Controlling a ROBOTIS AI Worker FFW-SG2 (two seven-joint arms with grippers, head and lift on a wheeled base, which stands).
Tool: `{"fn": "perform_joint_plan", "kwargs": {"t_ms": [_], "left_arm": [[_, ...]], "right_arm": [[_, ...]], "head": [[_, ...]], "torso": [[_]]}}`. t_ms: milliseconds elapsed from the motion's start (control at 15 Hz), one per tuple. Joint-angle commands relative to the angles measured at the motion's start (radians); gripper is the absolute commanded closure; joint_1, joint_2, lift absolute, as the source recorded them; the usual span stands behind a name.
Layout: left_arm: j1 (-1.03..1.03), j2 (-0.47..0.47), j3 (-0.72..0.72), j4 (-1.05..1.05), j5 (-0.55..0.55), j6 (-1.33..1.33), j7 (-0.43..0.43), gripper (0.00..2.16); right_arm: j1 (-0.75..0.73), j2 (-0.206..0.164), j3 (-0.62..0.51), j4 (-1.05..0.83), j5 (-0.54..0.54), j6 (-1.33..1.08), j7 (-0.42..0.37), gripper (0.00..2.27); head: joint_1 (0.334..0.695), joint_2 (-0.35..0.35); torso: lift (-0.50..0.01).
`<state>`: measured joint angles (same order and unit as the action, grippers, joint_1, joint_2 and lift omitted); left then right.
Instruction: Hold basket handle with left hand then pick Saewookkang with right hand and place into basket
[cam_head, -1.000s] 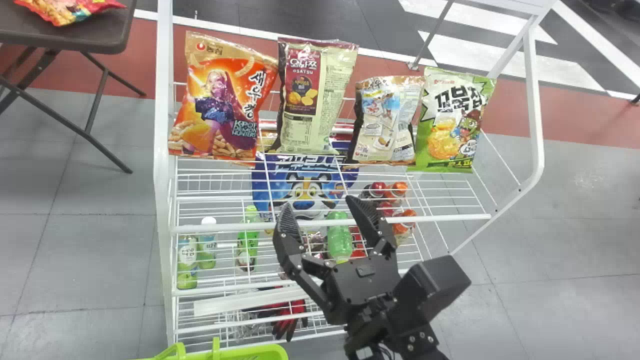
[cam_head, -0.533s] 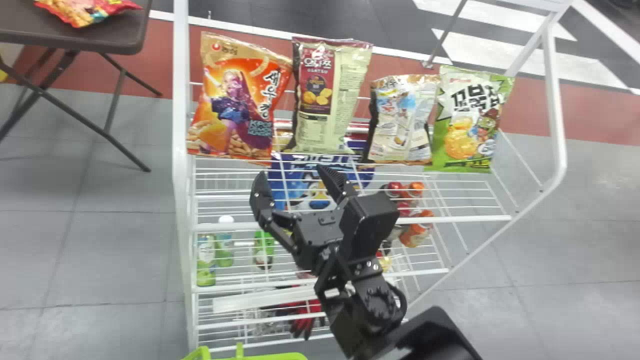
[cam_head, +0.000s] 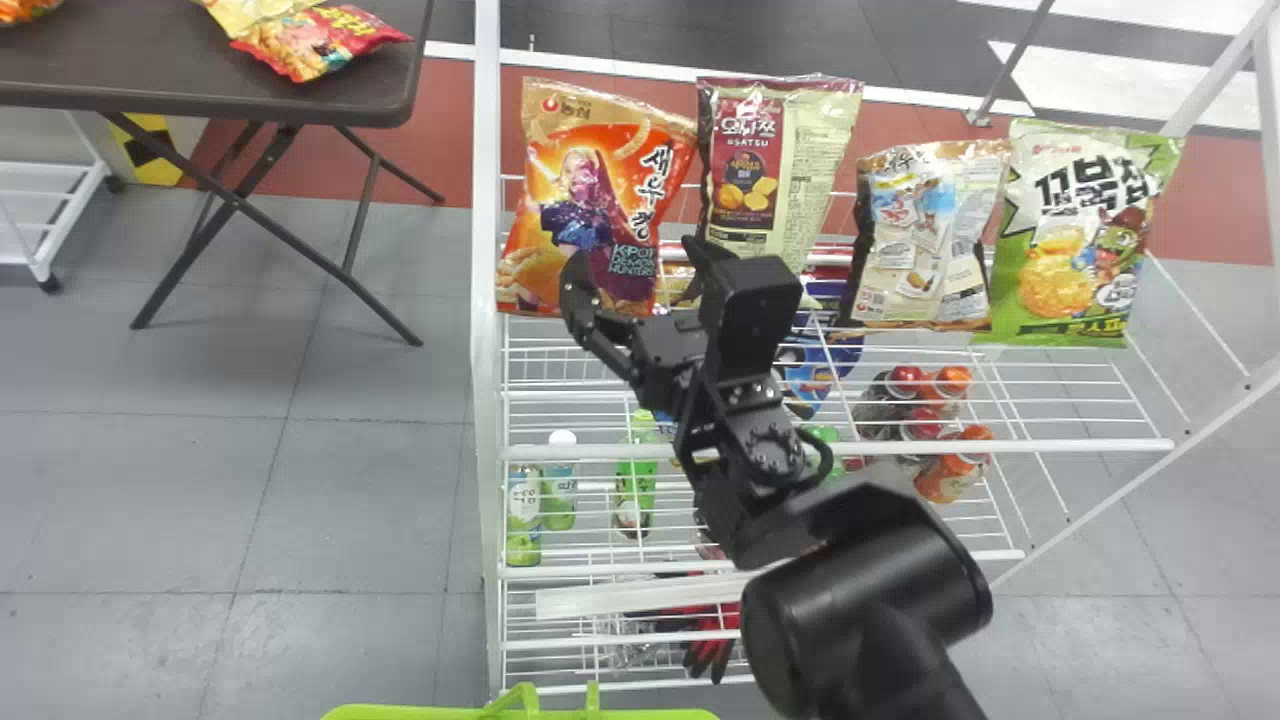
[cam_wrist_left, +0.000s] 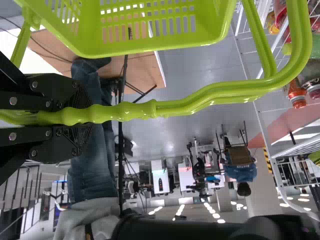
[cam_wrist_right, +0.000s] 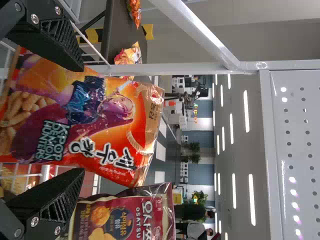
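Note:
My right gripper (cam_head: 632, 262) is over the lower part of the orange Saewookkang bag (cam_head: 590, 200), which stands at the left end of the rack's top shelf. In the right wrist view the open right gripper (cam_wrist_right: 75, 117) has its two fingers on either side of the Saewookkang bag (cam_wrist_right: 90, 115), not closed on it. The green basket (cam_head: 400, 712) shows at the head view's bottom edge. In the left wrist view my left gripper (cam_wrist_left: 82, 115) is shut around the handle (cam_wrist_left: 190, 106) of the basket (cam_wrist_left: 150, 51).
The Osatsu bag (cam_head: 790, 150) stands right beside the Saewookkang, with a brown-white bag (cam_head: 925, 235) and a green bag (cam_head: 1080, 240) farther right. White rack posts (cam_head: 487, 350) rise at the left. Bottles (cam_head: 635, 480) stand on the lower shelf. A dark table (cam_head: 150, 60) is at the back left.
The right gripper has moved left and farther forward, from over the shelf's middle to the Saewookkang bag. Rack, bags and table have shifted rightward in the head view.

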<state>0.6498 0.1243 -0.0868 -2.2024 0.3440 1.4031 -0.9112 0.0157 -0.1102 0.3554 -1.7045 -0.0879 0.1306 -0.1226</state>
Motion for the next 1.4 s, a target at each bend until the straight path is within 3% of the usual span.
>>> {"fn": "perform_joint_plan", "kwargs": {"t_ms": [0, 400, 667, 800, 1000, 1067, 1333], "left_arm": [[-0.001, 0.000, 0.002, 0.001, -0.005, 0.001, 0.000, 1.76], [-0.022, -0.002, 0.005, 0.012, -0.007, -0.002, 0.000, 1.76], [-0.035, -0.002, 0.007, 0.016, -0.007, -0.002, -0.003, 1.76], [-0.038, 0.000, 0.010, 0.021, -0.005, -0.005, -0.003, 1.77], [-0.042, 0.000, 0.013, 0.027, -0.002, -0.005, -0.005, 1.77], [-0.042, 0.000, 0.013, 0.029, -0.002, -0.005, -0.005, 1.76], [-0.042, -0.003, 0.013, 0.027, 0.000, -0.008, -0.005, 1.76]], "right_arm": [[-0.074, 0.010, 0.002, 0.077, -0.012, 0.004, 0.000, 0.10], [-0.188, 0.027, 0.008, 0.194, -0.052, 0.034, 0.018, 0.13], [-0.244, 0.058, 0.011, 0.283, -0.055, 0.102, 0.049, 0.23], [-0.247, 0.064, 0.008, 0.290, -0.064, 0.090, 0.123, 0.73], [-0.230, 0.063, 0.013, 0.261, -0.053, 0.080, 0.090, 2.08], [-0.220, 0.061, 0.019, 0.244, -0.046, 0.077, 0.072, 2.25], [-0.165, 0.030, 0.019, 0.149, -0.035, 0.077, 0.054, 2.25]], "head": [[0.695, -0.135], [0.695, -0.116], [0.695, -0.098], [0.695, -0.086], [0.695, -0.055], [0.695, -0.056], [0.695, -0.064]], "torso": [[-0.019], [-0.019], [-0.019], [-0.019], [-0.019], [-0.019], [-0.019]]}}
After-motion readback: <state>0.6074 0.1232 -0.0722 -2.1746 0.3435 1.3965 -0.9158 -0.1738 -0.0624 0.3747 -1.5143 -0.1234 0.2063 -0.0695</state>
